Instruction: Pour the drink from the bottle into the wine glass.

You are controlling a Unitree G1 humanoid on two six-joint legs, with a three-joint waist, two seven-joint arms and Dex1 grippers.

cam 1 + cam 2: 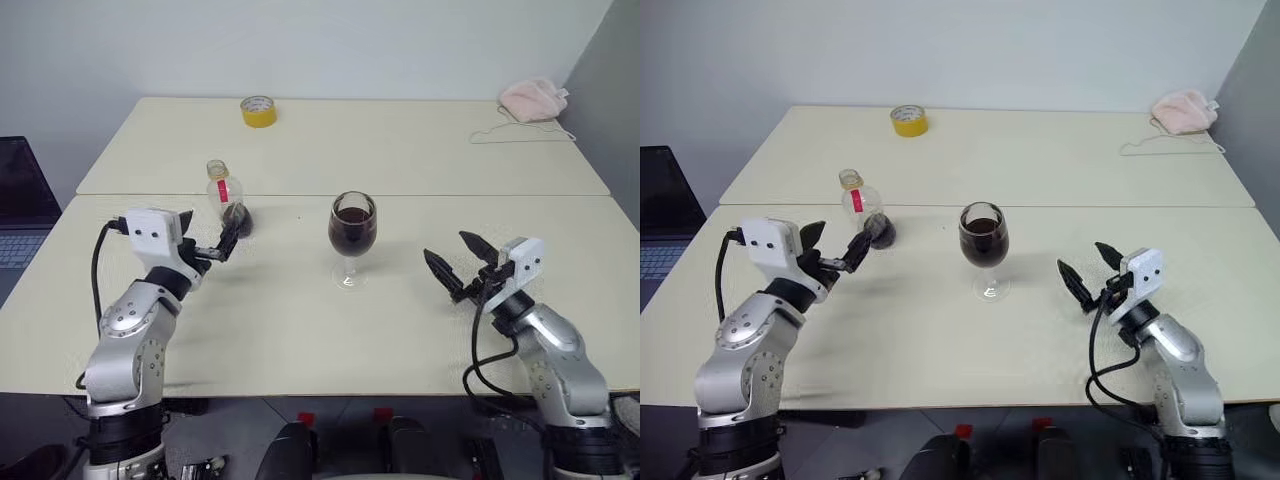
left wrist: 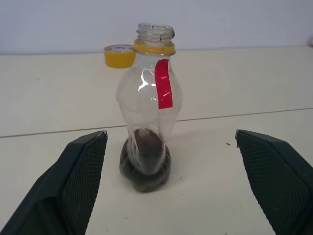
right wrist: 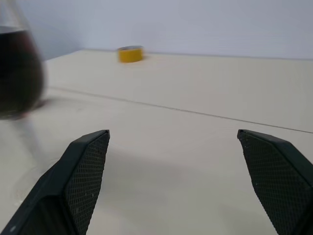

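The pour looks finished: the wine glass [image 1: 352, 228] stands upright near the middle of the bench [image 1: 300, 330], its bowl well filled with the dark drink [image 1: 352, 236], and the bottle [image 1: 224, 195] stands upright to its left, close to the seam that runs across the bench, uncapped and nearly empty with only a dark remnant at the base. Your left end effector [image 1: 228, 240] sits just in front of the bottle with its jaws spread wide and nothing between them; in the left wrist view the two fingers flank the bottle without touching it. Draw that arm straight away from the bottle, since a sideways drift could clip it and tip it over. Your right end effector [image 1: 457, 262] is also wide and empty, well apart from the glass on its left; keep it clear of the stem. The yellow tape roll [image 1: 259, 111] at the far edge and the pink cloth [image 1: 534, 99] at the far right corner stay out of your way. In the right wrist view the glass is cut off at the frame edge and blurred.
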